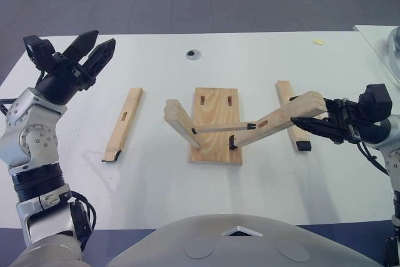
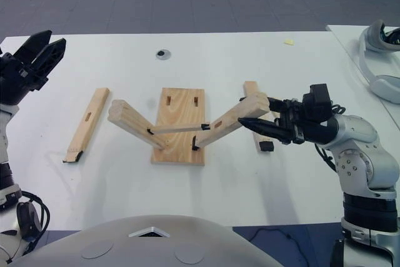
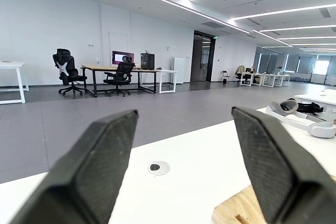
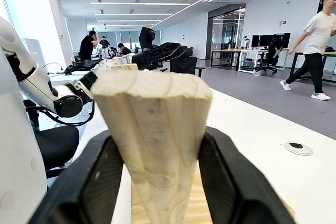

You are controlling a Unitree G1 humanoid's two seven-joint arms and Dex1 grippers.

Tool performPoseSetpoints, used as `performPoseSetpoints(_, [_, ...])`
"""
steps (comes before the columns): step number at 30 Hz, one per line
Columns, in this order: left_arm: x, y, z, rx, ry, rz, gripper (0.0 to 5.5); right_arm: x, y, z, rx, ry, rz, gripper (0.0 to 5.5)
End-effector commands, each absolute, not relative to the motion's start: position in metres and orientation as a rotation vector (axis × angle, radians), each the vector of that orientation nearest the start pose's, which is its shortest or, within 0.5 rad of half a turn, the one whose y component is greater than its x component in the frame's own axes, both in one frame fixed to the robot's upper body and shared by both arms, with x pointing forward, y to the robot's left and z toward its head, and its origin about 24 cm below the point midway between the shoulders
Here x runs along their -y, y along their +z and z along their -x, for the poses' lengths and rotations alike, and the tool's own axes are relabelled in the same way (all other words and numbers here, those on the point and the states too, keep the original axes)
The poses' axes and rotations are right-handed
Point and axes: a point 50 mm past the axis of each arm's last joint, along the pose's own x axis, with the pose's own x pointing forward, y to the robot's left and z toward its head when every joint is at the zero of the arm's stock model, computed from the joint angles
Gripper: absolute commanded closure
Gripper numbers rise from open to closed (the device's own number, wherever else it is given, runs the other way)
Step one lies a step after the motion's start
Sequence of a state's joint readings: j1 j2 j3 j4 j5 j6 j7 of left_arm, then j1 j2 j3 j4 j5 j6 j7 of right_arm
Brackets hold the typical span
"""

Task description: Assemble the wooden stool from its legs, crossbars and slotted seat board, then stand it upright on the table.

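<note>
A slotted seat board (image 1: pixel 216 105) lies flat mid-table. Over it sits a sub-assembly: two wooden legs (image 1: pixel 275 120) (image 1: pixel 181 122) joined by a thin crossbar (image 1: pixel 222 128). My right gripper (image 1: pixel 306 120) is shut on the upper end of the right leg (image 4: pixel 157 129), holding it tilted above the board. Two loose legs lie on the table, one to the left (image 1: pixel 123 123) and one to the right (image 1: pixel 289 99), partly behind the held leg. My left gripper (image 1: pixel 94 51) hangs open and empty above the table's far left; its black fingers (image 3: pixel 89 171) stand wide apart.
A round grey cable port (image 1: pixel 193 54) sits in the table behind the board. A small yellow scrap (image 1: pixel 319 41) lies at the far right. A white headset (image 2: pixel 381 60) rests on a neighbouring table on the right. Bare tabletop (image 1: pixel 156 186) lies in front.
</note>
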State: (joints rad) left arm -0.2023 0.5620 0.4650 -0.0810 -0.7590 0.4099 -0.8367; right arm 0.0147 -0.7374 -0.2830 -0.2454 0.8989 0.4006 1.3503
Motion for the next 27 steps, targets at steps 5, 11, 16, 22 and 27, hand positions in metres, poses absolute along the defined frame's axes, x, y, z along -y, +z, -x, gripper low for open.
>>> performPoseSetpoints(5, [-0.269, 0.163, -0.25, 0.218, -0.623, 0.217, 2.2, 0.235, 0.167, -0.213, 0.046, 1.411, -0.082, 3.41])
performPoseSetpoints(11, [-0.277, 0.152, -0.246, 0.21, -0.609, 0.23, 2.2, 0.233, 0.165, -0.212, 0.036, 1.428, -0.089, 3.41])
performPoseSetpoints(16, [-0.286, 0.146, -0.245, 0.21, -0.607, 0.232, 2.2, 0.233, 0.159, -0.209, 0.019, 1.424, -0.095, 3.41])
performPoseSetpoints(22, [-0.29, 0.143, -0.247, 0.208, -0.612, 0.231, 2.2, 0.233, 0.157, -0.209, 0.02, 1.412, -0.086, 3.41])
performPoseSetpoints(27, [-0.289, 0.141, -0.246, 0.208, -0.617, 0.236, 2.2, 0.232, 0.156, -0.211, 0.021, 1.408, -0.084, 3.41])
